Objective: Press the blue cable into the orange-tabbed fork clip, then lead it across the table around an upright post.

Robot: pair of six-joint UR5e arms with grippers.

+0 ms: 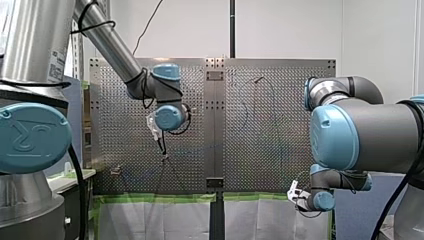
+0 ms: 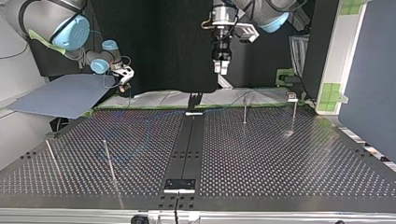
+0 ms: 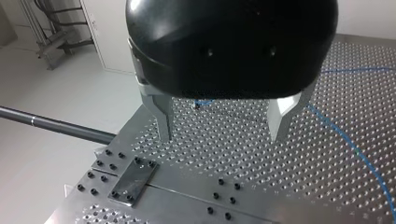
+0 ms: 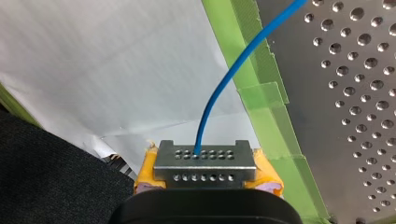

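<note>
With my right gripper (image 4: 204,159) clamped on the blue cable's metal block, I should lead the cable taut over the perforated table (image 4: 359,93), my left gripper (image 3: 222,125) open and empty.

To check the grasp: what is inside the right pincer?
The blue cable emerges from a perforated metal block held between the yellow pads of the right pincer. The clamped block is in plain view.

- The blue joint cap (image 1: 31,138) on my left arm, at the front view's left, bears a raised logo turned sideways; an "R" can be made out in it.
- A white label (image 1: 56,65) on the grey tube above it carries print too small to read.
</note>
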